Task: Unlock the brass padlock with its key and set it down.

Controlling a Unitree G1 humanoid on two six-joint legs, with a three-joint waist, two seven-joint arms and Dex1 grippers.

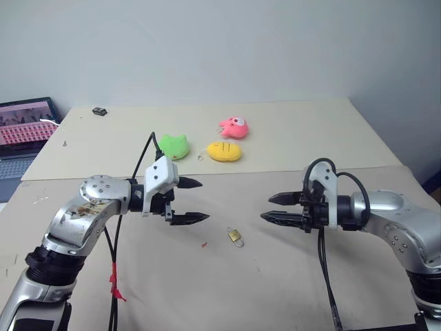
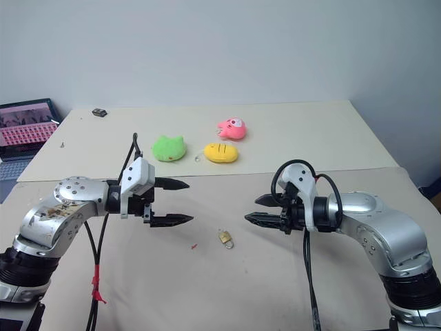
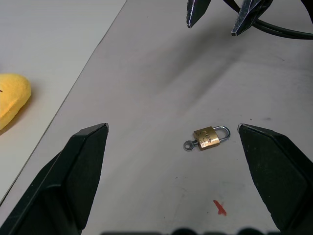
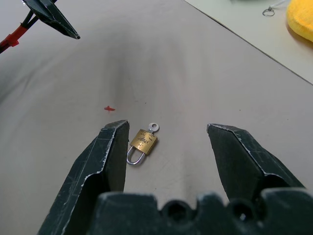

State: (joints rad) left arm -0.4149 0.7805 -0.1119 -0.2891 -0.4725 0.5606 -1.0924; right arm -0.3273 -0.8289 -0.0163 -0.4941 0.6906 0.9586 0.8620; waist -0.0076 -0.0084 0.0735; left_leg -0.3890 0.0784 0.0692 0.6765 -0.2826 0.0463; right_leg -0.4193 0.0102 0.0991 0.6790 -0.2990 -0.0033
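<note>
Head view: the small gold-coloured brass padlock (image 1: 236, 237) with its thin silver shackle lies on the beige counter (image 1: 275, 289), between and nearer than the left pincer (image 1: 191, 201) and right pincer (image 1: 276, 208), both spread wide and empty.

Left wrist view: the small silver key (image 3: 189, 145) sits in the lock's base, its long axis crosswise between the black fingers (image 3: 78, 166).

Right wrist view: the padlock lies just beside one finger (image 4: 105, 156); neither arm looks clearly nearer.

Right gripper (image 4: 166, 142) with black fingers (image 4: 110, 156) spread apart above the table (image 4: 73, 88). Brass padlock (image 4: 142, 143), key (image 4: 153, 127) in its base, lies flat just beside one finger. Red mark (image 4: 109, 108) nearby; yellow plush toy (image 4: 301, 19) well beyond.
</note>
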